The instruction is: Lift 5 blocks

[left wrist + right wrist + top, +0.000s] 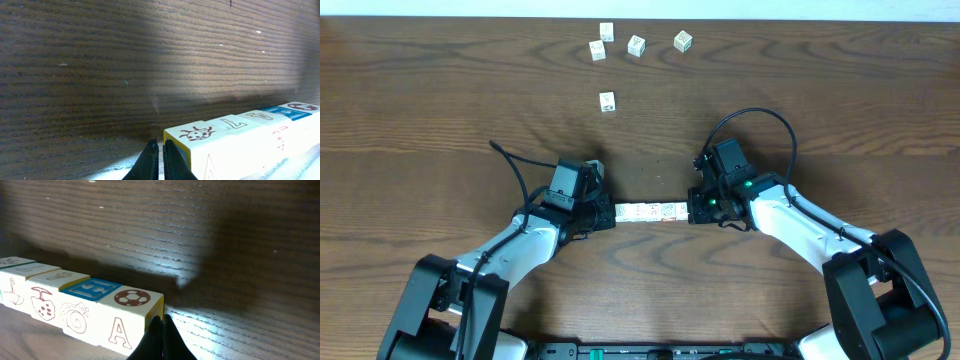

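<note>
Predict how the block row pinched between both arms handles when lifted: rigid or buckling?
Probably buckles easily: the block row is separate cubes, held only endwise by left fingers and right fingers. Smooth printed faces likely slip.

White arm links (515, 245), black joints (865, 290), looping black cables (760, 110), green lights (748, 184), black tapered fingers (149, 162).
</note>
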